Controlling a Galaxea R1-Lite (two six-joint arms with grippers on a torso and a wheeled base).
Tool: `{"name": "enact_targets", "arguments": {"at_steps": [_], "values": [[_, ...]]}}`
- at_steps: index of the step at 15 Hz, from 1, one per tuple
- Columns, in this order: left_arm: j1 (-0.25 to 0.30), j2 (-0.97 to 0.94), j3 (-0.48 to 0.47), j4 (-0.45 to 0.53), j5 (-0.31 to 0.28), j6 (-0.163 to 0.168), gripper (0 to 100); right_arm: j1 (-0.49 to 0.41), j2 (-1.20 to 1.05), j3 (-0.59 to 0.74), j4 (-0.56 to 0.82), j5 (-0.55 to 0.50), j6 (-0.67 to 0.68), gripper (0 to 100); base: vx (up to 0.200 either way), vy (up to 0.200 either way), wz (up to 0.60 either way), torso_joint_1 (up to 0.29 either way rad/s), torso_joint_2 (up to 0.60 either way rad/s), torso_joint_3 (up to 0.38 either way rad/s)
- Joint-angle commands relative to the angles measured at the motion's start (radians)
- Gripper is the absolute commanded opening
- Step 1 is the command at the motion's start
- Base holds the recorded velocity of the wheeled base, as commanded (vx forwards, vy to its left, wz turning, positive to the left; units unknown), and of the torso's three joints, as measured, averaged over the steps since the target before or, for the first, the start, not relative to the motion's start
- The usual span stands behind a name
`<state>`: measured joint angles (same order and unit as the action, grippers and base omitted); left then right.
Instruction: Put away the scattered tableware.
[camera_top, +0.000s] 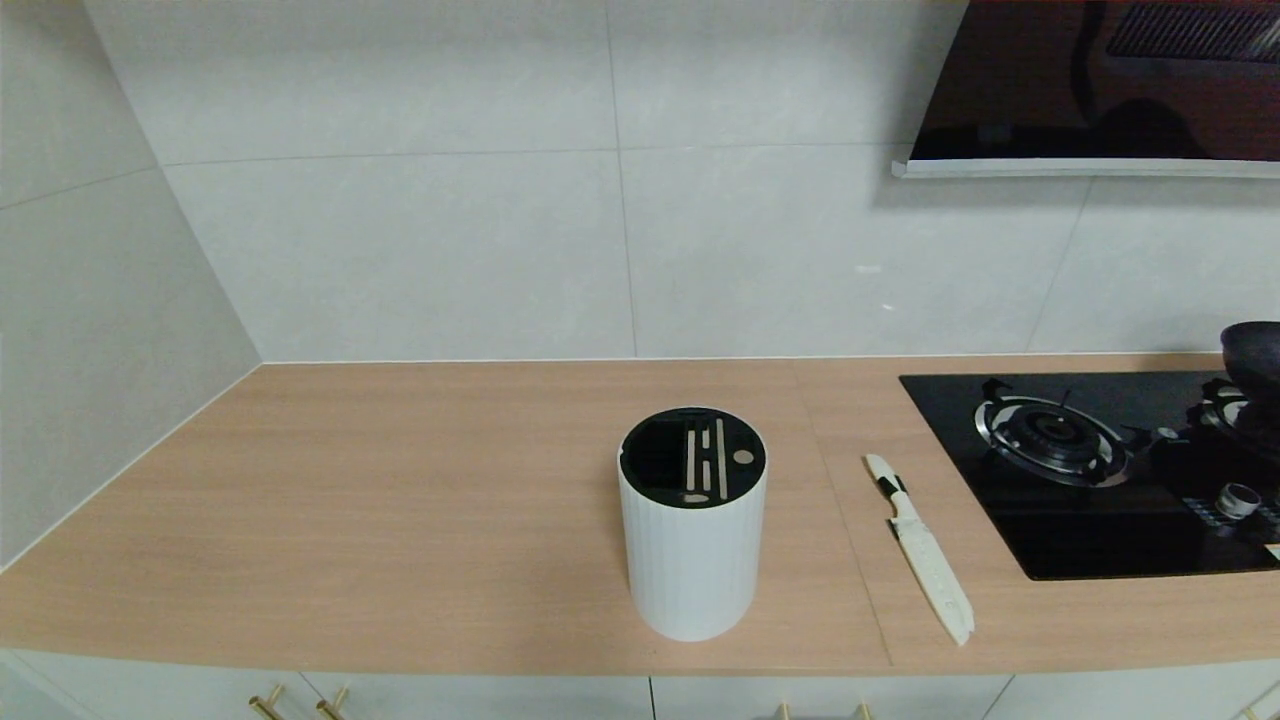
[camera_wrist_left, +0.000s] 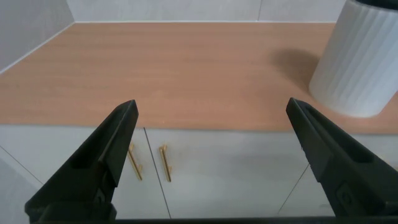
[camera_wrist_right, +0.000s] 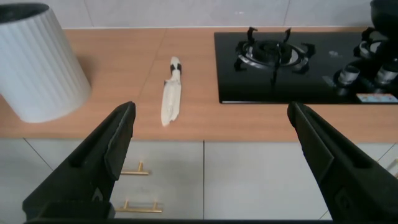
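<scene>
A white ribbed cylindrical knife holder (camera_top: 692, 522) with a black slotted top stands near the front of the wooden counter (camera_top: 400, 480). A cream-white knife (camera_top: 920, 548) with a black band on its handle lies flat to the holder's right, blade toward the counter's front edge. My left gripper (camera_wrist_left: 211, 124) hangs open in front of the counter edge, left of the holder (camera_wrist_left: 357, 59). My right gripper (camera_wrist_right: 211, 124) is open too, held off the counter's front edge, with the knife (camera_wrist_right: 170, 98) and holder (camera_wrist_right: 38, 62) beyond it. Neither holds anything.
A black gas hob (camera_top: 1100, 470) with burners and knobs sits at the right, a dark pot (camera_top: 1252, 358) on its far burner. A range hood (camera_top: 1100, 90) hangs above. White cabinet doors with brass handles (camera_wrist_left: 149, 163) run below the counter.
</scene>
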<state>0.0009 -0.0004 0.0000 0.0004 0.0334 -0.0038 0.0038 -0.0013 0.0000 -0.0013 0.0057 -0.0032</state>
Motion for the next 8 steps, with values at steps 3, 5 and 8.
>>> {"name": "enact_targets", "arguments": {"at_steps": [3,5,8], "values": [[0.001,0.000,0.000,0.000,0.000,-0.001,100,0.001,0.001,0.000,0.000,0.000,0.000,100,0.000,0.000,0.00,0.113,-0.22,-0.111],[0.001,0.000,0.000,0.001,0.000,-0.001,100,0.001,0.001,0.000,0.000,0.000,0.000,100,0.000,0.000,0.00,0.000,0.00,0.000],[0.001,0.000,0.000,0.000,0.000,-0.001,100,0.001,0.001,0.000,0.000,0.000,0.002,100,0.000,0.000,0.00,0.000,0.00,0.000]]}}
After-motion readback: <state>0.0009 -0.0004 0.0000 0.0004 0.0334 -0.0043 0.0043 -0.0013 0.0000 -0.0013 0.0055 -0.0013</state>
